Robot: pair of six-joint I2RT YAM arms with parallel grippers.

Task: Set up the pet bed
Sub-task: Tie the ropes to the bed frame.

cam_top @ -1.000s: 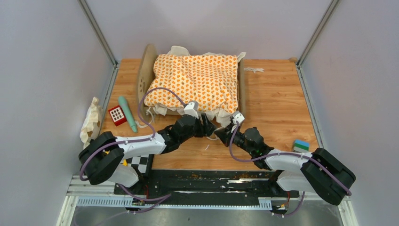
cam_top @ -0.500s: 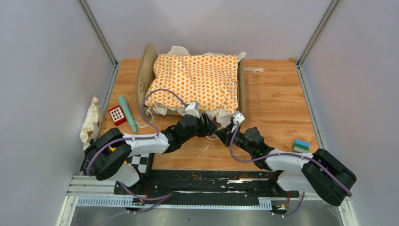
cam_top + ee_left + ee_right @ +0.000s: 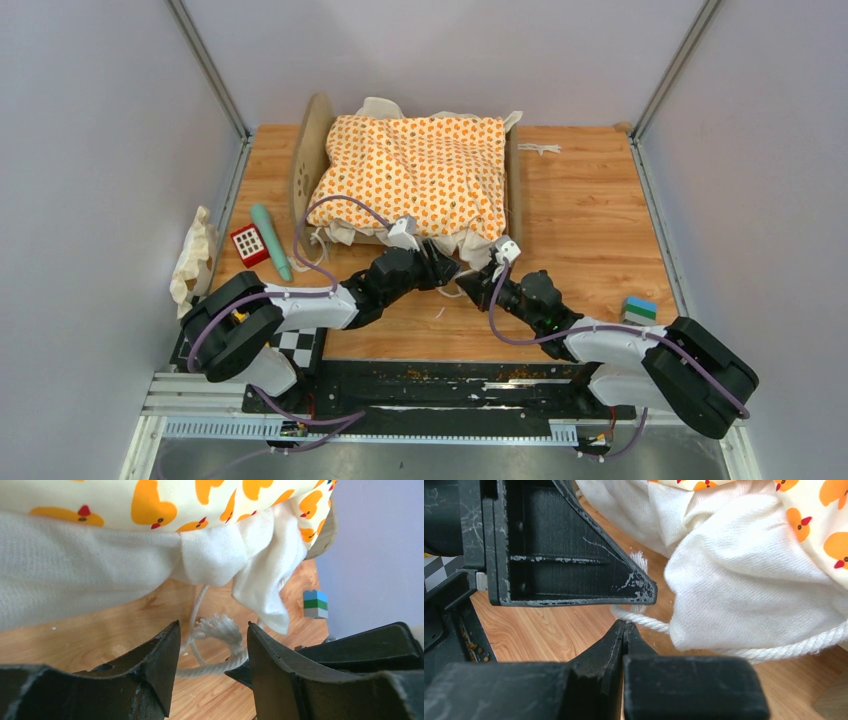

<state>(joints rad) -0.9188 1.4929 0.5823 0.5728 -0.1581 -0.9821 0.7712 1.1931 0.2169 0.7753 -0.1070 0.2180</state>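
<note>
Two pincers at the near edge of the cushion [image 3: 420, 165], left pincer [image 3: 212, 630] gaping around the frayed tie end [image 3: 218, 628], right pincer [image 3: 624, 625] clamped shut against the cord [image 3: 749, 652]; pet bed [image 3: 514, 195] under that cushion, probably rigid and light, best gripped by an end board [image 3: 308, 150], not the floppy fabric.

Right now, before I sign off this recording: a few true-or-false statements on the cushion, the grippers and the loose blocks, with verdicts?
1. The duck-print cushion lies on the pet bed. True.
2. The left gripper is clamped shut. False: its jaws stand apart, with the frayed end of the white cord showing between them.
3. The right gripper is shut. True.
4. The green-and-blue block sits on the cushion. False: it stands on the table, near its right edge.
</note>
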